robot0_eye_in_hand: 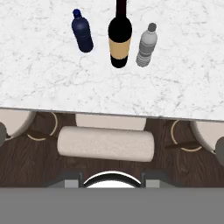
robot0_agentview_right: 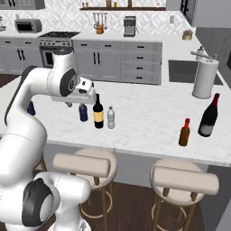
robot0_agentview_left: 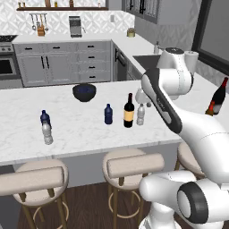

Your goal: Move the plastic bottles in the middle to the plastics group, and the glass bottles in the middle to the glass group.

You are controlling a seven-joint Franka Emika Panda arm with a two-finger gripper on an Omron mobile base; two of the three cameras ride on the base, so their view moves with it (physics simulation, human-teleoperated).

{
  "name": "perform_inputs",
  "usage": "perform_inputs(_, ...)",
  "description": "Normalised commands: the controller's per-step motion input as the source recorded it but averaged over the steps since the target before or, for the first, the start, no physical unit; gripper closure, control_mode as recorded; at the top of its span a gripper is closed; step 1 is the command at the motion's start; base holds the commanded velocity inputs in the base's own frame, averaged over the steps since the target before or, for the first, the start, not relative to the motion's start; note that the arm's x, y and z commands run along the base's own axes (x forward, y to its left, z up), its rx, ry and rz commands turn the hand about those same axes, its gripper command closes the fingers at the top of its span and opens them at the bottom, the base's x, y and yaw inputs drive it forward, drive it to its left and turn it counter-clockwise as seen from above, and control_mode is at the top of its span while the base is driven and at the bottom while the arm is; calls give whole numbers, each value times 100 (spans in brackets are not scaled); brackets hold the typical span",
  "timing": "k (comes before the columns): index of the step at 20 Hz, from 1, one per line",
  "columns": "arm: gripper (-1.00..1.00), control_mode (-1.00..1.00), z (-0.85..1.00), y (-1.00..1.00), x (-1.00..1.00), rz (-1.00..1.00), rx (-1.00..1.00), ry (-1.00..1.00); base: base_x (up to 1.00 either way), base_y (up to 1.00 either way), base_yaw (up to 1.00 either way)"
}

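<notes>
You see a glossy white arm [robot0_agentview_left: 179, 120] built of rounded, bulbous segments, with dark grey rings at its joints and a round dark cap on its big lower joint.

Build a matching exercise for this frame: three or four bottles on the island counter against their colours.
Things:
1. middle wine bottle
2. left middle bottle
3. right middle bottle
4. small bottle beside the red-necked wine bottle

Colours:
A. clear-greyish
B. amber-brown, red cap
C. dark, tan label
D. dark blue

Pairs: 1-C, 2-D, 3-A, 4-B
</notes>
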Motion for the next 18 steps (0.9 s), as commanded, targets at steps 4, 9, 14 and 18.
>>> perform_inputs(4,-100,-100,-5,8,0,-3,0,3,0,0,0)
perform_inputs(9,-100,-100,-4,0,0,0,-1,2,0,0,0)
perform_inputs(14,-100,-100,0,2,20,1,0,-1,0,0,0)
perform_inputs(18,-100,-100,0,0,50,3,0,-12,0,0,0)
